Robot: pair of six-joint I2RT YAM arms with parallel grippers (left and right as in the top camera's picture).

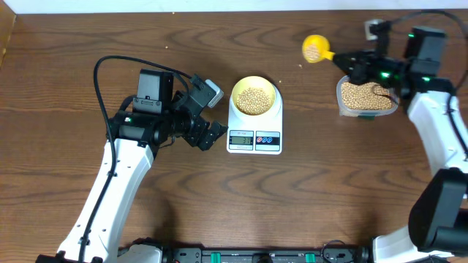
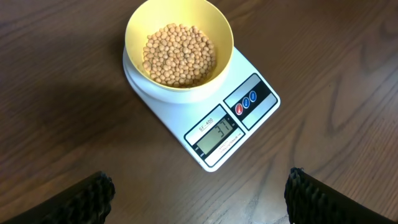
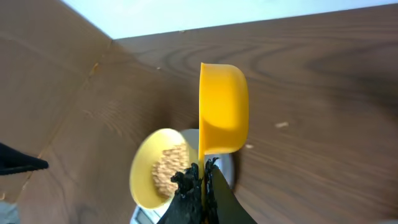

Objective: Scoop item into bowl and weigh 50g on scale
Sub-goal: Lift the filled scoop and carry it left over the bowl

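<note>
At table centre: bowl [image 1: 254,98] of beans [image 2: 179,55] on scale [image 1: 254,140]; display [image 2: 216,134] reads short of fifty | right gripper [image 3: 200,177] pinches loaded yellow scoop [image 1: 316,50] between container [image 1: 367,101] and bowl | left gripper [image 1: 210,113] wide, empty | advice: carry level; tip gently, watching display

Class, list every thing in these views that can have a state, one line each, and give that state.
scale, switched on, display showing a reading
bowl, on the scale, partly filled with beans
scoop, raised, carrying beans
clear container, open, holding beans
left tool, open, empty
right tool, shut on the scoop handle
</note>
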